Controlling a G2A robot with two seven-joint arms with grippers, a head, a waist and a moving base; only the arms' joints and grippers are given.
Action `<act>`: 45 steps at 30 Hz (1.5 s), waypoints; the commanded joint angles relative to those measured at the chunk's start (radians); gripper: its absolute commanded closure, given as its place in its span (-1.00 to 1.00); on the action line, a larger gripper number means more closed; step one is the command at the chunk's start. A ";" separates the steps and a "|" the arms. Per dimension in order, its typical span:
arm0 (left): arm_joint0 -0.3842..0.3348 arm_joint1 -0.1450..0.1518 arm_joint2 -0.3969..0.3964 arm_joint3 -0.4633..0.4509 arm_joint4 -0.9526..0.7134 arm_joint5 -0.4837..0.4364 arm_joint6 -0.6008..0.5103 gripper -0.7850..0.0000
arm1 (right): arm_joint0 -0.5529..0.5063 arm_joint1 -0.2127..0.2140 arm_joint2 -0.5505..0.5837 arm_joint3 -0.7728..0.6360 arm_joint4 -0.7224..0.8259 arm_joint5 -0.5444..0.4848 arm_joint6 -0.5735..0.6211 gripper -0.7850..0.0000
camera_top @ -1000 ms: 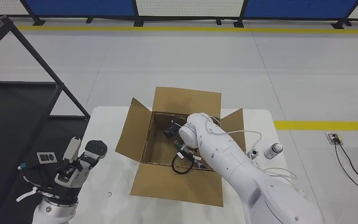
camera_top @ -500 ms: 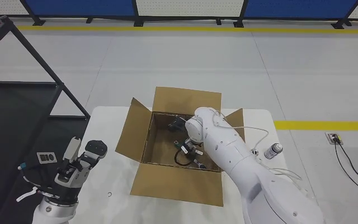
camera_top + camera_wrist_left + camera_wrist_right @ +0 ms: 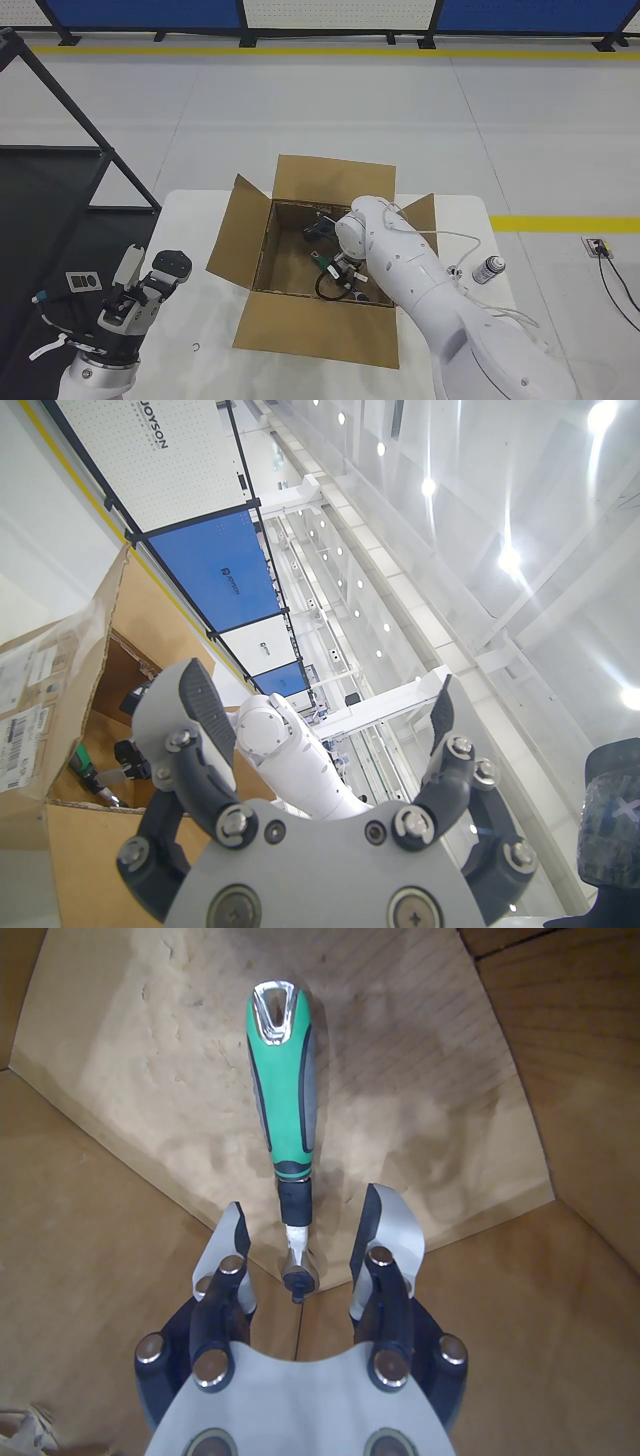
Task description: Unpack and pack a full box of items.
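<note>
Ahead of the right gripper (image 3: 303,1200), the long ratchet wrench (image 3: 282,1093) has a green-and-grey rubber handle, black collar and chrome ends. Around both, the corrugated cardboard box (image 3: 125,1203) is brown with white shipping labels.

White table (image 3: 190,310), 2 yellow floor lines (image 3: 300,50), blue wall panels (image 3: 140,12), black frame (image 3: 110,165)

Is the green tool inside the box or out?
Inside. The green tool lies on the floor of the box, cardboard walls all round it, its metal end within the open right gripper.
</note>
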 commanded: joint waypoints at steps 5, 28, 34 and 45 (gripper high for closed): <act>0.000 0.000 0.000 0.000 0.000 0.000 0.000 -1.00 | -0.010 -0.002 0.005 0.005 -0.004 -0.005 0.015 0.00; 0.000 0.000 0.000 0.000 0.000 0.000 0.000 -1.00 | -0.027 -0.012 0.011 0.011 -0.033 0.002 0.022 0.05; 0.000 0.000 0.000 0.000 0.000 0.000 0.000 -1.00 | -0.027 -0.012 0.011 0.011 -0.033 0.002 0.022 0.05; 0.000 0.000 0.000 0.000 0.000 0.000 0.000 -1.00 | -0.027 -0.012 0.011 0.011 -0.033 0.002 0.022 0.05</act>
